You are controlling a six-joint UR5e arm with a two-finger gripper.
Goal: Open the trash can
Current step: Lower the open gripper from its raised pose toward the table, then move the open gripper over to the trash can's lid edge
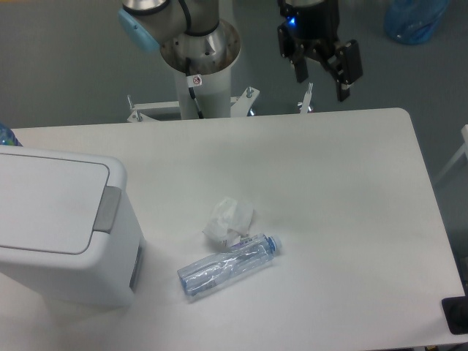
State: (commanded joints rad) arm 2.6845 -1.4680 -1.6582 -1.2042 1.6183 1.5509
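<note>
- The gripper (322,77) hangs above the far edge of the table, its two dark fingers (348,69) spread apart with nothing between them.
- Beneath and in front of it, the white table (344,219) runs bare across its right half out to a rounded far-right corner.
- Left of the gripper stands the arm's white base column (199,62), with a pale blue joint cap (139,29) at the top left and a metal foot bracket behind the table's far edge.
- Near the middle of the table lies a crumpled white tissue (229,221), soft and irregular in shape.
- Just in front of the tissue, close to touching it, a clear plastic bottle (227,268) lies on its side, its blue cap pointing right; what it contains cannot be made out.
- The trash can (66,241) sits at the left edge of the table, well apart from the gripper: a large, boxy, smooth white plastic bin with rounded corners.
- Its flat white lid (47,208) lies closed, so the inside is hidden; a grey push tab (108,210) sits on the lid's right edge, facing the tissue.
- A dark object (457,314) shows at the table's near-right corner, too cut off to name.
</note>
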